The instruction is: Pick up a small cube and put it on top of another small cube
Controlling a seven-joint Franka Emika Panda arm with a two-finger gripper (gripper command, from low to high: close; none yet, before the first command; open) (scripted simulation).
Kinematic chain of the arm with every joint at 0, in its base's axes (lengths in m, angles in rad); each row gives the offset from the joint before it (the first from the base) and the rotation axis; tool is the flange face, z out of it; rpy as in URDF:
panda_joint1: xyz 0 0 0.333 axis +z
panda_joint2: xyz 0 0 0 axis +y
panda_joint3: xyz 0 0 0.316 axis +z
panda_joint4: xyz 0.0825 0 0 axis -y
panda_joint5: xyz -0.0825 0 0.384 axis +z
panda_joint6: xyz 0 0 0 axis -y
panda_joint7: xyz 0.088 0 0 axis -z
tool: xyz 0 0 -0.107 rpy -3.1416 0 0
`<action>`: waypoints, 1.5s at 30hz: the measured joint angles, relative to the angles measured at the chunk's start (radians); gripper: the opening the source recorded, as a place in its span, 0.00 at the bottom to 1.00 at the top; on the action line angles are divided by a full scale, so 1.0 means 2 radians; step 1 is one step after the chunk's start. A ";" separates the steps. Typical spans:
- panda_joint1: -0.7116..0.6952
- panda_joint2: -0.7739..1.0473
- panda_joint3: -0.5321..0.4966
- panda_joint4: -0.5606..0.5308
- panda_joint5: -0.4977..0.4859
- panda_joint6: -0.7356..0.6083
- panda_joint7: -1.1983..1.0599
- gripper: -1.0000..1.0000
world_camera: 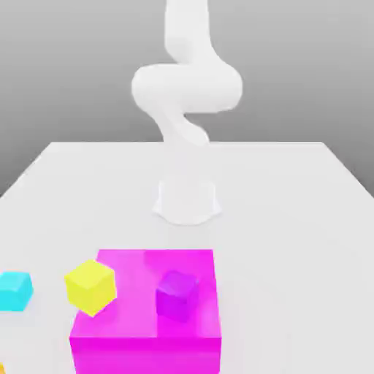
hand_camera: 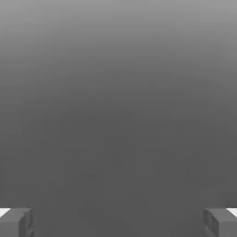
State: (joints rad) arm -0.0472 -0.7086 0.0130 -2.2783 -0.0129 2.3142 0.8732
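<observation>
Three small cubes lie near the front of the white table [world_camera: 292,190] in the exterior view. A purple cube [world_camera: 177,294] sits on top of a large magenta block [world_camera: 139,343]. At that block's left edge is a yellow cube [world_camera: 90,285], turned at an angle. A cyan cube [world_camera: 14,290] rests on the table at the exterior view's left. In the hand view my gripper [hand_camera: 118,223] is open, with its two fingertips [hand_camera: 16,222] far apart, nothing between them and plain grey beyond. My white arm [world_camera: 186,88] rises from its base [world_camera: 188,201] behind the cubes.
The magenta block is low and wide and takes up the front middle of the table. A sliver of something orange [world_camera: 2,369] shows at the bottom left corner of the exterior view. The arm's base stands mid-table.
</observation>
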 joint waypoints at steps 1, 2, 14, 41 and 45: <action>-0.010 0.020 0.003 0.005 -0.003 0.003 0.016 0.50; -0.019 0.039 0.005 0.009 -0.006 0.006 0.031 0.50; -0.104 0.257 0.009 0.061 -0.042 0.039 0.211 0.50; -0.198 0.683 -0.038 0.163 0.045 0.148 0.414 0.00; -0.199 0.685 -0.038 0.163 0.045 0.149 0.414 0.00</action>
State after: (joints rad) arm -0.4444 0.6604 -0.0632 -1.9518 0.0781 2.6119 1.7017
